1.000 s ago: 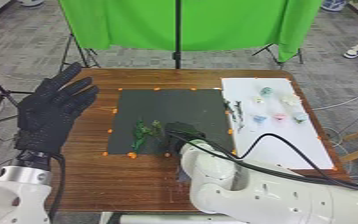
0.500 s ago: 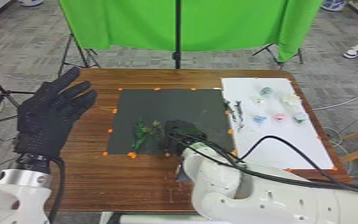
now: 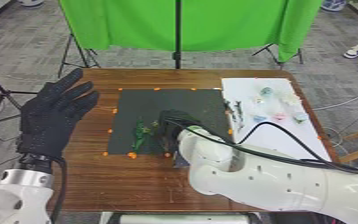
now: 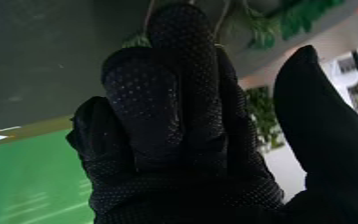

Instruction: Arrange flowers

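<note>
No lettering, label, brand, number or sign can be read from where I stand in the room.
</note>
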Controlling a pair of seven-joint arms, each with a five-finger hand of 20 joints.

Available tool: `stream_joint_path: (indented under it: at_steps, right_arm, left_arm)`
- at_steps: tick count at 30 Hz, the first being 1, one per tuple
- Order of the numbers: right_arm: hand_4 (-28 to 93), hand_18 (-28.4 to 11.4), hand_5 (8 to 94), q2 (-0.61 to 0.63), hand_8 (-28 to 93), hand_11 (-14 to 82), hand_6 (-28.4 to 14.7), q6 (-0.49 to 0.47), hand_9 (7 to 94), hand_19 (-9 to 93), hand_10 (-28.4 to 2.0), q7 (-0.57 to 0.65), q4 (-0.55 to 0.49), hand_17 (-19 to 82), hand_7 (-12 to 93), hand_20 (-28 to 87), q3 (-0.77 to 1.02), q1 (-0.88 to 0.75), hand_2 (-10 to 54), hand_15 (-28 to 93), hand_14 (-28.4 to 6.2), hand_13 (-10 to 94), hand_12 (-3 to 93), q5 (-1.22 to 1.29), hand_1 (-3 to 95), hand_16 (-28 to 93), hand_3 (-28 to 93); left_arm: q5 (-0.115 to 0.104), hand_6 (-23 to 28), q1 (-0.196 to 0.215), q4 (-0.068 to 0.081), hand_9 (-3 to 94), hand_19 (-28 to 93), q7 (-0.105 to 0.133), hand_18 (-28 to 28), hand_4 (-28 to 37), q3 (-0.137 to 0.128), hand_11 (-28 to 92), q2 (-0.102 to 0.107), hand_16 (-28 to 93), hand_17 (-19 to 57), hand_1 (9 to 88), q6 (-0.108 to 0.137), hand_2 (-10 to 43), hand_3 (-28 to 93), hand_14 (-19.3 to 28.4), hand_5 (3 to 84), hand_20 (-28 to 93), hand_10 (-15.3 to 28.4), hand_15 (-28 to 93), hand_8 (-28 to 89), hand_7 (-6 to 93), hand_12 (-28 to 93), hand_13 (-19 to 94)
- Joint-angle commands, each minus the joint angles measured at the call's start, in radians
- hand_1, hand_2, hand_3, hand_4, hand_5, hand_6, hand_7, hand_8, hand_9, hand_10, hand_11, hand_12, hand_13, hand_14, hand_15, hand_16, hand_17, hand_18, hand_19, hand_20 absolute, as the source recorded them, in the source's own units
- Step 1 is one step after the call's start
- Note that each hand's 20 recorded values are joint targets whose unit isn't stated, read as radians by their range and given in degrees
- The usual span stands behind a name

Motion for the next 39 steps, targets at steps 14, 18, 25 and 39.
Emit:
stream_joint_path:
  at_steps: [14,18,25,39]
  right_arm:
    - [-22,-23.5,57.4,-0.051,-13,36.3,-1.0,-0.026,86.7,93,-14.2,0.12,0.043,49,13,42,-0.054,0.033,5.9,69,-10.4,80,19.1,-0.087,28.9,17,72]
    - [-22,-23.6,57.7,-0.039,-13,36.4,-1.2,0.002,86.8,93,-14.2,0.116,0.041,49,13,42,-0.07,0.055,5.7,69,-10.3,80,19.0,-0.09,29.0,17,72]
    - [-22,-23.6,59.9,-0.028,-13,36.2,-0.9,0.081,87.3,93,-13.9,0.103,0.004,50,14,42,-0.063,0.057,4.9,69,-10.0,81,18.8,-0.124,29.4,17,73]
    - [-24,-22.9,59.1,0.147,-13,31.7,-3.2,0.237,86.8,93,-15.0,0.175,-0.072,50,13,37,0.133,-0.036,1.1,65,-10.3,81,17.9,-0.198,28.1,16,77]
  left_arm:
    - [-0.001,10.2,-0.004,0.008,32.9,58,-0.018,22.5,-28.3,0.011,31,-0.01,-14,-7.7,21.3,0.006,10.0,75,25.5,37.7,12,21.3,59,-12,14.8,7,26]
    - [-0.001,10.2,-0.006,0.011,32.7,58,-0.017,22.3,-28.3,0.014,33,-0.009,-16,-7.4,21.3,0.005,10.0,75,24.6,37.6,11,21.0,60,-13,15.9,6,26]
    - [0.004,10.1,-0.013,0.014,33.3,58,-0.037,22.0,-28.3,0.018,34,-0.018,-16,-7.1,21.3,0.0,10.0,75,23.5,37.7,11,21.1,59,-13,16.5,5,28]
    - [-0.002,8.3,0.025,0.001,32.7,55,-0.016,22.1,-28.3,0.001,30,-0.018,-10,-7.9,20.7,0.016,10.1,77,23.9,35.8,14,19.3,50,-16,20.7,6,27]
